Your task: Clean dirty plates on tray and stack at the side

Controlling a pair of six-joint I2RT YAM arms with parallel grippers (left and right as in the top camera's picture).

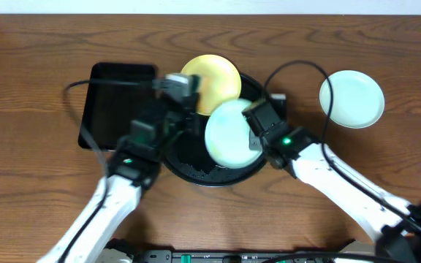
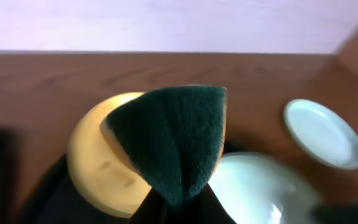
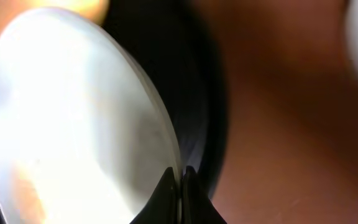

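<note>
1. The held mint plate [image 1: 230, 135] is up on its edge, tilted, hanging over the round black tray [image 1: 196, 174]. This is the one I'm working on.
2. The right gripper [image 3: 182, 182] has it by the rim, fingers pinched tight together on the thin lip. The right wrist view is blurred, so I can't say whether a smear is on the face.
3. The yellow plate [image 1: 212, 82] lies on the far part of the tray, just beside the lifted plate. I judge it is waiting its turn.
4. The left gripper [image 2: 174, 208] is clamped on a dark green sponge [image 2: 173, 137], which it holds folded over the yellow plate and beside the mint one. I can't tell if it touches either.
5. The second mint plate [image 1: 351, 98] sits well off to the right on bare tabletop [image 1: 35, 190]. I take that as the start of the stack.
6. My read is that this is the wiping step on plate two of three.
7. Next, I need the sponge's flat face against the tilted plate. The right claw must hold steady, because that edge grip looks easy to lose.
8. The rectangular tray [image 1: 115, 109] at the left plays no part yet.
</note>
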